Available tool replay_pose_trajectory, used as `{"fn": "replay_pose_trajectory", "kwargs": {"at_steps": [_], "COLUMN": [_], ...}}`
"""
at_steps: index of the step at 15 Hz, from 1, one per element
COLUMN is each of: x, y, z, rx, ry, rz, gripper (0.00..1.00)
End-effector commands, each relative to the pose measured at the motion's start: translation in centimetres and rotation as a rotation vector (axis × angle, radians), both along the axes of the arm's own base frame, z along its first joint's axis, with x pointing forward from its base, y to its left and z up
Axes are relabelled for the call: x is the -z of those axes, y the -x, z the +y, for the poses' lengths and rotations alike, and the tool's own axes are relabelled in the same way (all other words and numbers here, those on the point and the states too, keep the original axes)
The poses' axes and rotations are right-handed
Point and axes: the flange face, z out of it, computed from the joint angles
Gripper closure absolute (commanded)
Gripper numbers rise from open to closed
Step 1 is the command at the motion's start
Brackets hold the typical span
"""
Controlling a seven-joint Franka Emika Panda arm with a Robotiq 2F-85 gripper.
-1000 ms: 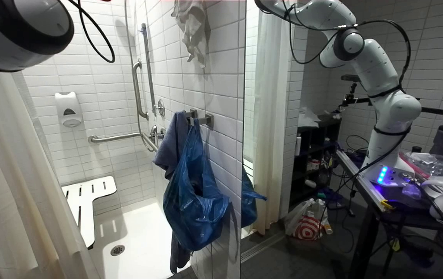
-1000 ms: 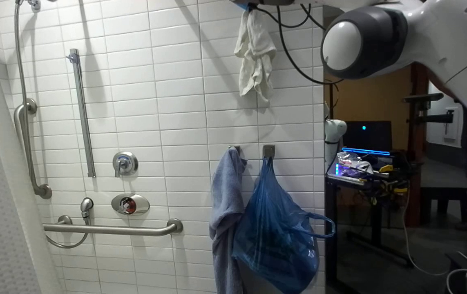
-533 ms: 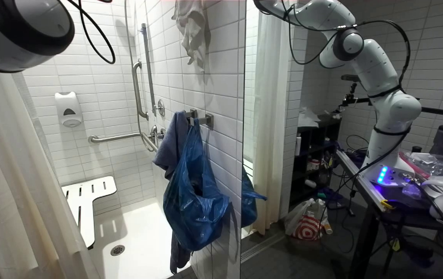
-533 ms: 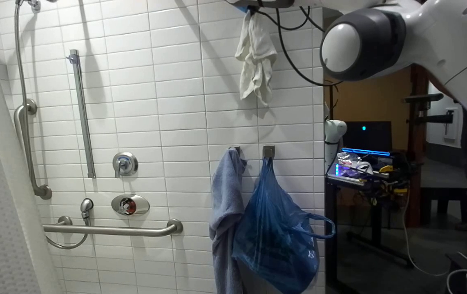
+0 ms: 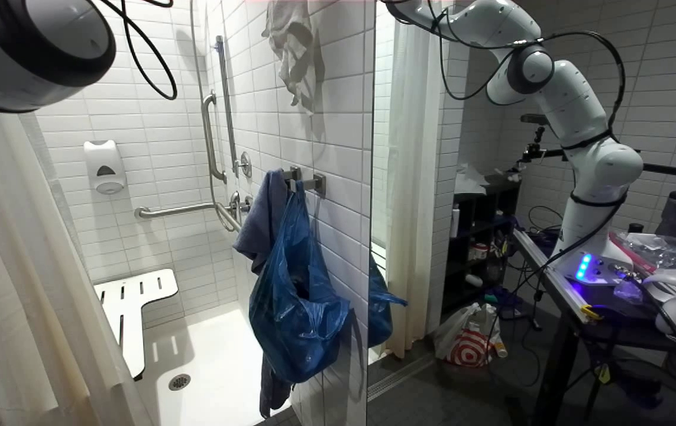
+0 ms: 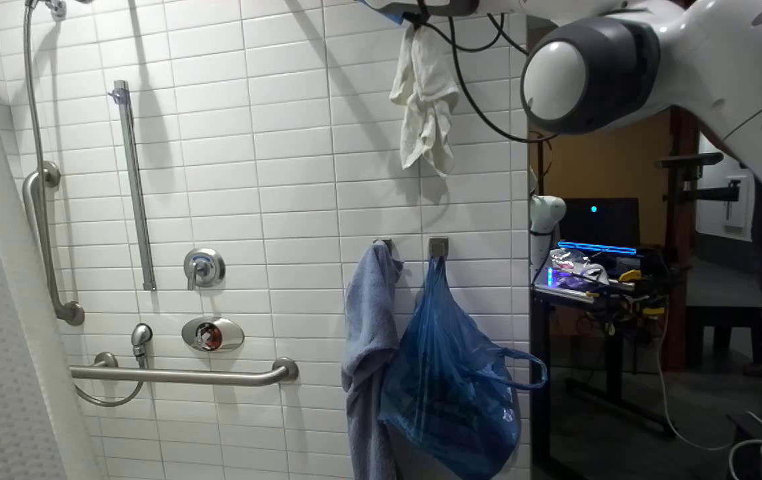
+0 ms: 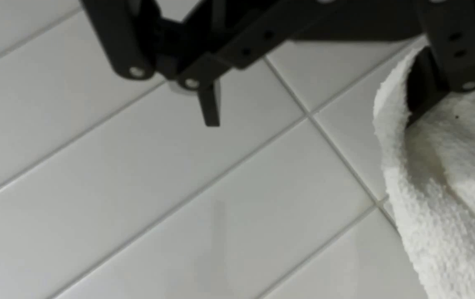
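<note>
My gripper (image 7: pixel 313 120) stands open in the wrist view, its fingers wide apart with bare tile between them. A white cloth (image 7: pixel 449 216) drapes over the right finger and hangs down; the left finger (image 7: pixel 210 104) touches nothing visible. In both exterior views the cloth (image 6: pixel 426 100) hangs crumpled in front of the tiled wall, its top at the underside of my hand. That hand is mostly cut off by the upper edge. Below the cloth, a blue-grey towel (image 6: pixel 371 320) and a blue plastic bag (image 6: pixel 454 393) hang from wall hooks (image 6: pixel 439 246).
A grab bar (image 6: pixel 181 375), shower valve (image 6: pixel 205 268) and slide rail (image 6: pixel 134 187) are fixed to the wall. A curtain (image 5: pixel 48 266) hangs at the side, near a fold-down seat (image 5: pixel 136 290). Loose cables (image 6: pixel 467 87) dangle from my arm. A mirror (image 5: pixel 408 236) adjoins the hooks.
The cloth has sunk slightly in both exterior views and shifted a little to the right beneath my hand. My hand and forearm have come down slightly. The towel and bag have stayed put.
</note>
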Motion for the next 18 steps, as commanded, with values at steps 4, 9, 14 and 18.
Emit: {"fn": "replay_pose_trajectory", "kwargs": {"at_steps": [4, 9, 14, 18], "x": [-0.2, -0.4, 0.5, 1.6], "y": [1.1, 2.0, 2.9, 3.3], "z": [0.2, 0.5, 0.5, 0.6], "rx": [-0.053, -0.048, -0.052, -0.067], "ry": [-0.069, -0.091, -0.158, -0.207], "rz": [0.110, 0.168, 0.311, 0.420], "gripper": [0.00, 0.00, 0.00, 0.00]}}
